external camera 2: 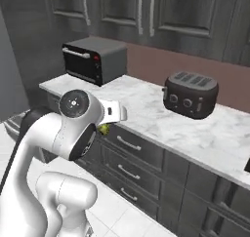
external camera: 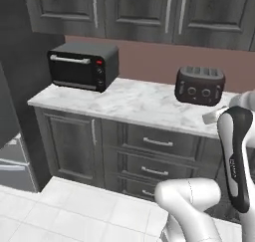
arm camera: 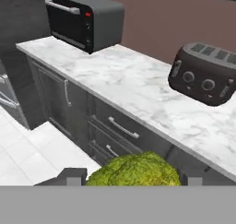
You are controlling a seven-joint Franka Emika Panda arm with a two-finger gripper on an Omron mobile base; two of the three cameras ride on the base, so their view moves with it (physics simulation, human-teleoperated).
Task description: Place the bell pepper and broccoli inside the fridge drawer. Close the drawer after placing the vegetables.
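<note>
Between the fingers [arm camera: 131, 181], broccoli [arm camera: 133, 171] is gripped; no writing legible.

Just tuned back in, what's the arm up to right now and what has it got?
The white arm is carrying the broccoli: in the hand view the green head sits between the jaws of the gripper, lifted in front of the grey drawers under the marble counter. A toaster oven and a toaster stand on that counter. A bit of green also peeks out beside the wrist in the right base view. The broccoli is not put away yet.
</note>
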